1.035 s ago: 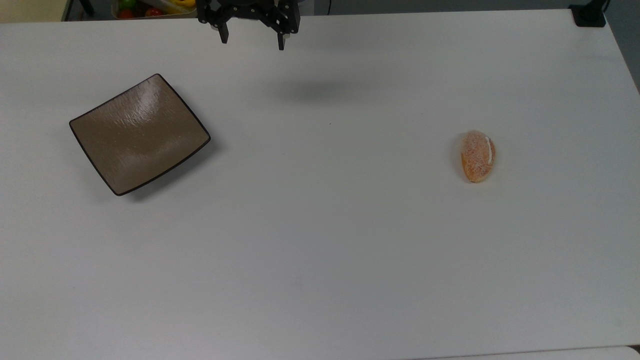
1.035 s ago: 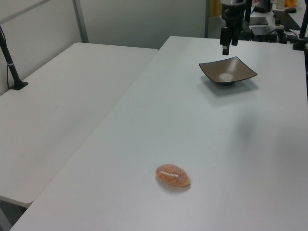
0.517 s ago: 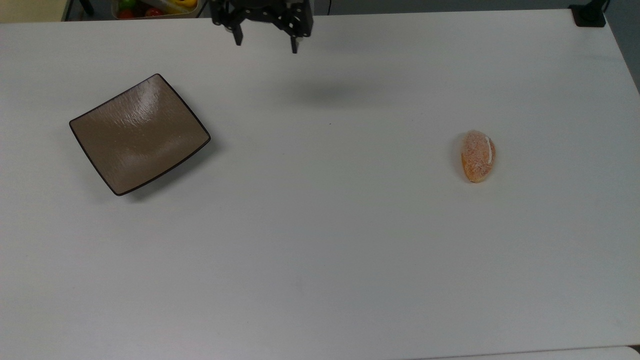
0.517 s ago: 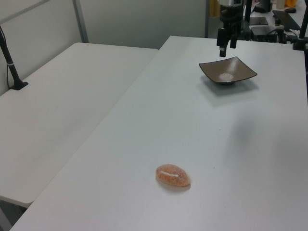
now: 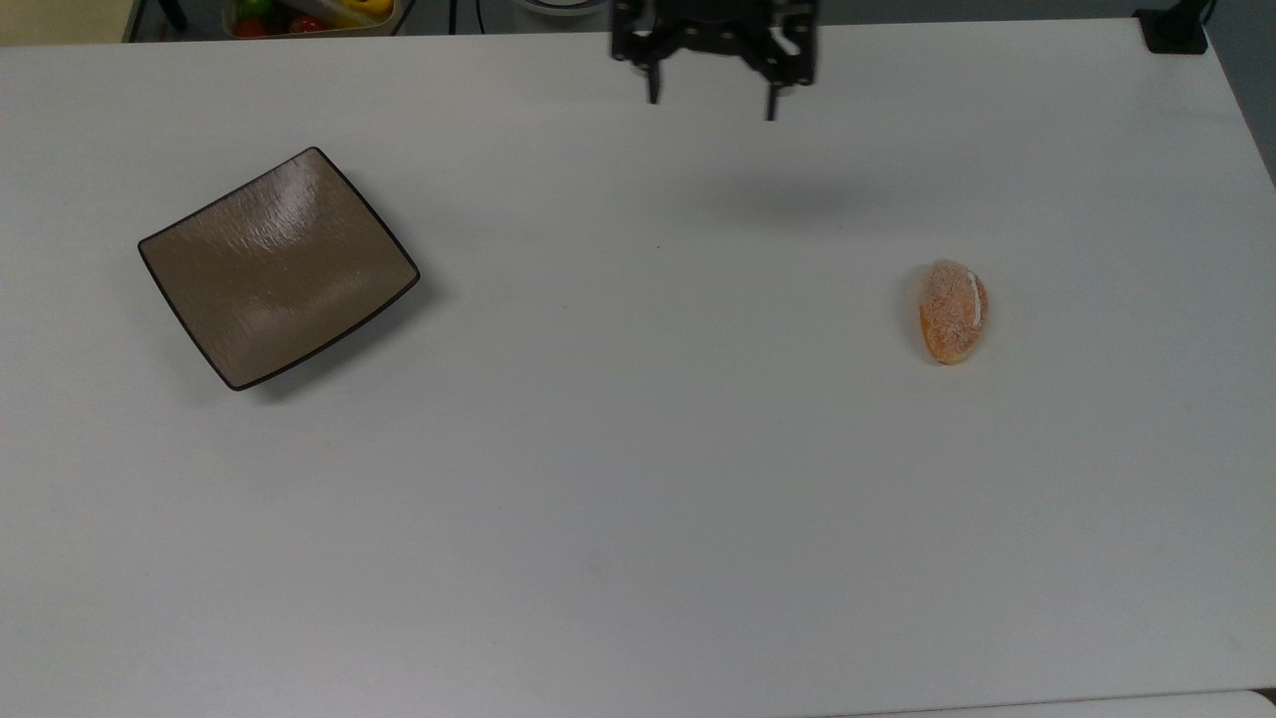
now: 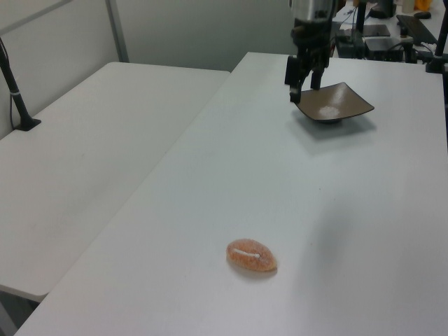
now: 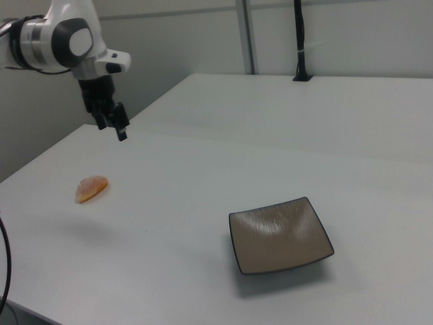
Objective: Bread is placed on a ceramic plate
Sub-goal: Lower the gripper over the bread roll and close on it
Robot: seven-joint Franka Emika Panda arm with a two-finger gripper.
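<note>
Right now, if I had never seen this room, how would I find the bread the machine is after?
Start at the big white table. In the top view, a square brown ceramic plate sits toward the top view's left; look far across to the top view's right. There the bread lies alone on the bare tabletop: a small oval orange-brown roll, speckled, with one white stripe.

Bright, even overhead light fills the scene. Glare streaks the ceramic plate (image 5: 279, 267); a soft blurred shadow falls on the white table (image 5: 638, 479) beside it.
</note>
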